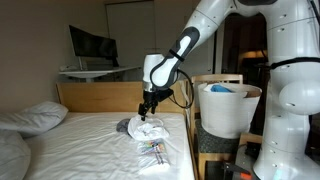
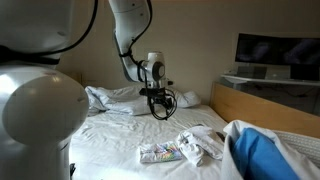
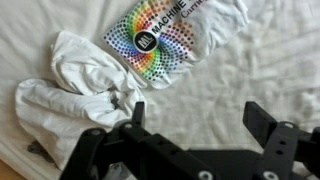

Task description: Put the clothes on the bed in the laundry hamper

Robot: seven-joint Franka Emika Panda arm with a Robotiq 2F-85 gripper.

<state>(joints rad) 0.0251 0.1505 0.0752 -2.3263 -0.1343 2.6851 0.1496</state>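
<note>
Open gripper (image 1: 148, 104) hangs with jaws spread wide, nothing between them, well above the clothes (image 1: 150, 133) on the bed (image 1: 90, 135). Wrist view: crumpled white garment (image 3: 80, 85) touching a white shirt (image 3: 170, 35) with rainbow-dot print, both on the sheet. The laundry hamper (image 1: 228, 115) stands beside the bed, blue item (image 1: 218, 88) inside. Pillows (image 1: 35, 117) well apart from the clothes

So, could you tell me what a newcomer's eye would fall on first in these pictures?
The white shirt with a rainbow dot print stands out, lying flat on the bed beside a crumpled white garment. Well above them hangs the gripper, its fingers open and empty. Beside the bed stands the white laundry hamper, with a blue item inside.
</note>
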